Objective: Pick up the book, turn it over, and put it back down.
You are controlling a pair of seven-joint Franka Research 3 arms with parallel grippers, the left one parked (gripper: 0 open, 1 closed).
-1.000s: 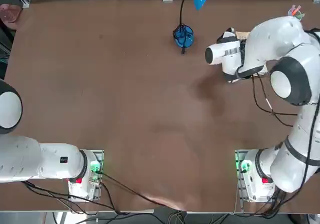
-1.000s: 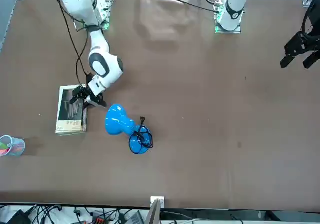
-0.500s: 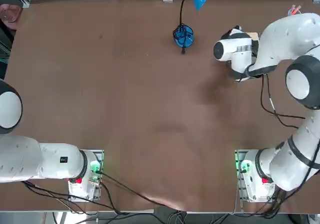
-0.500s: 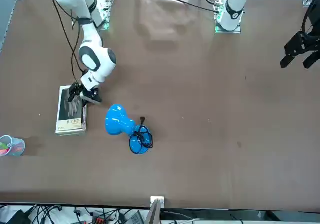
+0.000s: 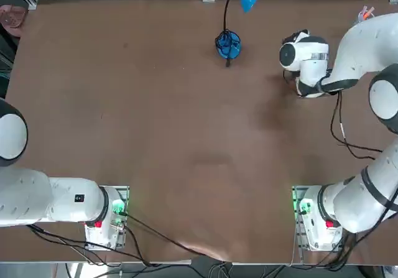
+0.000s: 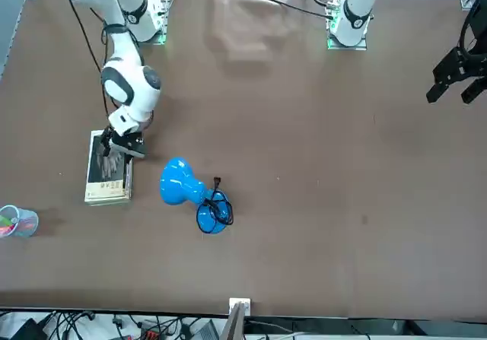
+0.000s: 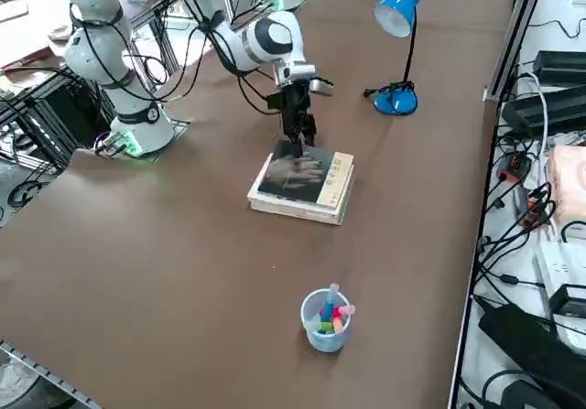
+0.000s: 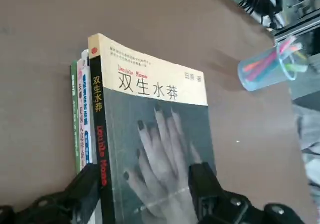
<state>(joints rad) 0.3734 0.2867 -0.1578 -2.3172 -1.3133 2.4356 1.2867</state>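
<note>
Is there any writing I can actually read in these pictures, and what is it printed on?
"双生水莽": large title on the pale band of the top book's cover.
"Double Mono": small line above that title, and again in red down the black spine.
"双生水莽": white characters on the same spine.
Small print at the band's top and the author's name: too small to read.
Spines of the books underneath: too blurred.
</note>
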